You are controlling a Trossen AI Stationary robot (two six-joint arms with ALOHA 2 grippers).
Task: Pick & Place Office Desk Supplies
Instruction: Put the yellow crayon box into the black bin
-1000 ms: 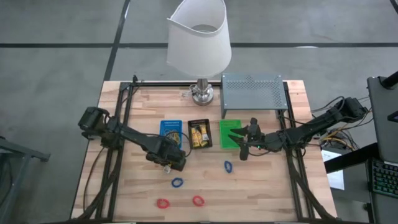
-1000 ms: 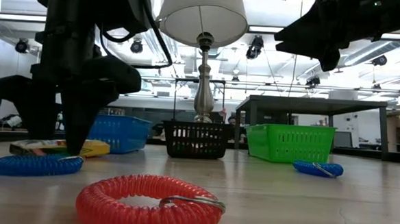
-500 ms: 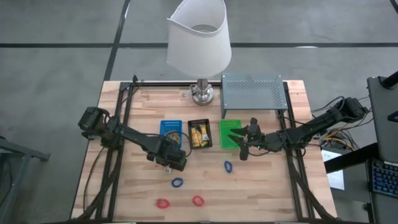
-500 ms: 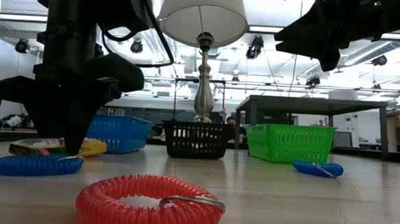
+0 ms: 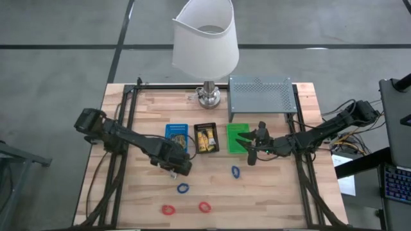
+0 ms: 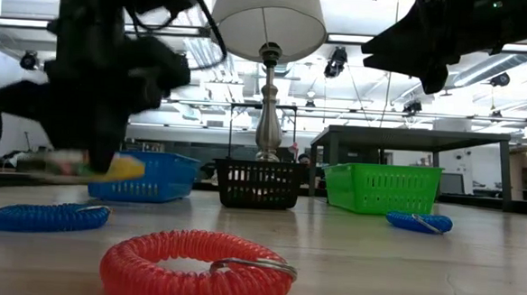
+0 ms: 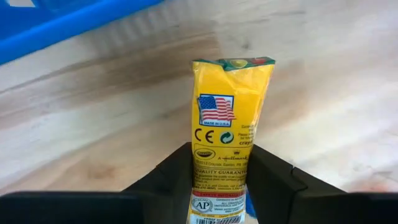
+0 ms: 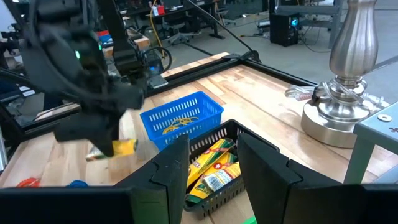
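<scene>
Left wrist view shows the left tool (image 7: 217, 186) clamped on a finger-sized yellow packet with red marks and a small printed flag (image 7: 227, 124), which sticks out past the dark fingers (image 7: 171, 180) above the pale wooden table (image 7: 323, 87). Seen from the low view, that packet (image 6: 91, 166) hangs clear of the table in front of the blue rectangular plastic tray (image 6: 149, 178), which stands just left of the black rectangular mesh tray (image 6: 260, 184). From the high view, the left tool (image 5: 174, 168) is just in front of and to the left of the black tray (image 5: 206, 138). More yellow packets (image 8: 214, 168) lie inside the black tray. The right tool (image 8: 214, 168) hovers over the green rectangular tray (image 5: 237, 137), immediately right of the black tray, with its fingers apart and nothing between them. Loose on the table in front of the black tray lie a blue coiled ring (image 5: 183, 188), another blue coiled ring (image 5: 235, 172) farther right, and two red coiled rings (image 5: 168, 210) (image 5: 204, 207) nearest the front edge. Behind the black tray stands a silver-based lamp with a white shade (image 5: 205, 38), and to its right a grey perforated metal shelf (image 5: 260, 96).
</scene>
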